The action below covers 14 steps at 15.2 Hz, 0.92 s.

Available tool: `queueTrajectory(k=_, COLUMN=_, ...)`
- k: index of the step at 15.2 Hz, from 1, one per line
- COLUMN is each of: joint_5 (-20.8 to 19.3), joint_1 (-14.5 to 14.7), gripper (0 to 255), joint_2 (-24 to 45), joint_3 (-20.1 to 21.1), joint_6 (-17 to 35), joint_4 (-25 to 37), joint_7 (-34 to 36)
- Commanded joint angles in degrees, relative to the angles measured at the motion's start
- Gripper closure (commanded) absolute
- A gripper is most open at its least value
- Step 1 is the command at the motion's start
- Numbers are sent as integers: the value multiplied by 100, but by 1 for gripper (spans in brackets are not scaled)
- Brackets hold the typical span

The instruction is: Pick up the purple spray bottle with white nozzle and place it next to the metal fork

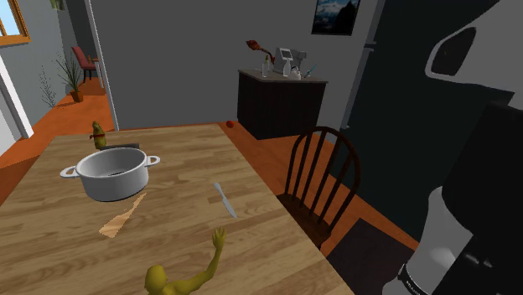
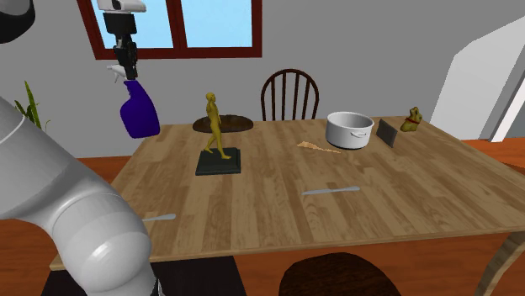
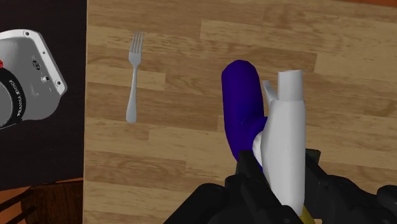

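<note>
We've got the gripper (image 2: 126,66) clamped around the white nozzle (image 3: 287,121) of the purple spray bottle (image 2: 139,111). The bottle is up in the air, hanging under the fingers, well clear of the wooden table (image 2: 404,198) and above its end at the second exterior view's left. Looking down from the wrist, the fork (image 3: 133,79) lies flat on the wood below, close to the table's edge and apart from the bottle. Further along the table there's a yellow figurine (image 2: 214,124) on a dark base, then a knife (image 2: 331,191), a wooden spatula (image 2: 318,148) and a white pot (image 2: 349,129) towards the second exterior view's right. A dark chair (image 2: 290,95) sits at the far side.
</note>
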Motion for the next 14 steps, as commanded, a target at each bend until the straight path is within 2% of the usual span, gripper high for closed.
queueTrajectory(k=1, joint_5=37, joint_1=21, gripper=255, joint_2=-61, joint_3=-3, joint_6=154, joint_4=-205, joint_7=-36)
queueTrajectory(k=14, joint_5=225, joint_1=127, gripper=255, joint_2=-284, joint_3=83, joint_6=1109, joint_4=-1354, joint_7=-206)
